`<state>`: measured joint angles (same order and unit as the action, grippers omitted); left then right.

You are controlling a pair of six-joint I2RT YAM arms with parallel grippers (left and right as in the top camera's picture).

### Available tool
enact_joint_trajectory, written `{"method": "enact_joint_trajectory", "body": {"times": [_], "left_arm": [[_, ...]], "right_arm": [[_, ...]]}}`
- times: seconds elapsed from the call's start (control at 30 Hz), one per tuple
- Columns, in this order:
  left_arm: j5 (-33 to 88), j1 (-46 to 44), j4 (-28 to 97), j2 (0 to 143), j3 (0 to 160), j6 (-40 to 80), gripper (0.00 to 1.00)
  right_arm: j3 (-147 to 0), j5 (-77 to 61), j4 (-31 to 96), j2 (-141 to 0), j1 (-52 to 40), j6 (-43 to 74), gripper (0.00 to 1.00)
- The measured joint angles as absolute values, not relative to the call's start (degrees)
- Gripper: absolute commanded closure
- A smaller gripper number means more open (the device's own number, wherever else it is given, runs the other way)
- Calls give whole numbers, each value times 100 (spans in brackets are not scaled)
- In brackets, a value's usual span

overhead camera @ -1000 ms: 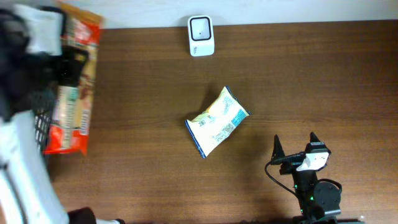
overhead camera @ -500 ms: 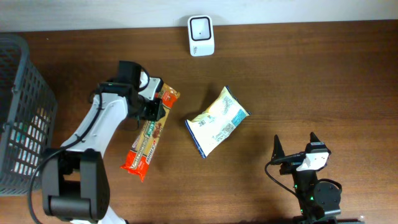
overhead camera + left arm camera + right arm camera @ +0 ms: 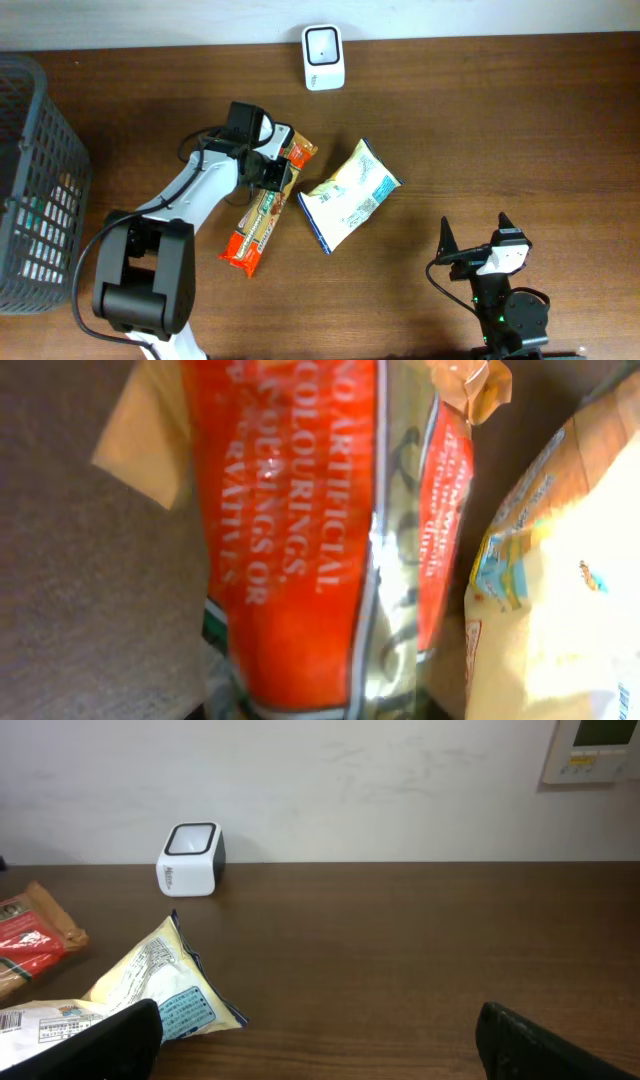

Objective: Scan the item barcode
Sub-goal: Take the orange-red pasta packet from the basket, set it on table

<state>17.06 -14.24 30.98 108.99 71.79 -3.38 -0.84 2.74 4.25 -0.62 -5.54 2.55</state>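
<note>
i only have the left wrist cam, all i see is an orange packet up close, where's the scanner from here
Observer: The white scanner stands at the far edge of the table, beyond the left end effector and slightly to its right.
Operator: how's the packet lying
Observer: The orange packet runs diagonally, its far end at the left end effector and its near end pointing back toward the arm's base.
Operator: and the right arm
Observer: The right end effector is open and empty near the front edge, apart from the cream bag.
</note>
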Motion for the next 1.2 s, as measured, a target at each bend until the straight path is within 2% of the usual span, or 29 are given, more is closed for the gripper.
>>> {"method": "enact_joint_trajectory", "body": {"times": [0.03, 0.1, 0.23, 0.33, 0.4, 0.47, 0.6, 0.7, 0.8, 0.93, 1.0, 1.1, 1.17, 1.2], "left_arm": [[1710, -1400, 3028, 10899, 7190, -351, 1], [1710, -1225, 3081, 10899, 7599, -360, 1], [1420, -655, 4742, 10805, 10300, -733, 1], [602, 10, 5371, 10206, 12062, -1044, 1], [-95, 956, 5603, 9686, 12652, -1024, 1], [-532, 2193, 6034, 9395, 12717, -799, 1], [-733, 4235, 6289, 9915, 12184, -342, 1], [-690, 4506, 5778, 10407, 11426, -438, 0], [-510, 4541, 5551, 11214, 10833, -1024, 1], [-143, 4541, 5522, 11924, 10783, -1756, 13], [-64, 4541, 5522, 12149, 10783, -1911, 23], [-34, 4541, 5413, 12245, 10506, -2093, 26], [139, 4541, 5371, 12403, 10444, -2154, 42], [224, 4541, 5371, 12486, 10444, -2176, 59]], "right_arm": [[-84, 274, 425, -62, -554, 257, 1], [-84, 274, 425, -62, -554, 255, 1], [-84, 274, 423, -62, -554, 259, 1], [-84, 274, 423, -62, -554, 259, 1], [-84, 274, 425, -62, -554, 257, 1], [-84, 276, 425, -64, -554, 261, 1], [-84, 274, 425, -58, -554, 259, 1], [-84, 274, 425, -58, -554, 257, 1], [-84, 272, 425, -58, -554, 257, 1], [-84, 274, 425, -58, -554, 257, 1], [-84, 274, 425, -58, -554, 257, 1], [-84, 274, 425, -58, -554, 257, 1], [-84, 274, 425, -58, -554, 257, 1], [-84, 274, 425, -58, -554, 259, 1]]}}
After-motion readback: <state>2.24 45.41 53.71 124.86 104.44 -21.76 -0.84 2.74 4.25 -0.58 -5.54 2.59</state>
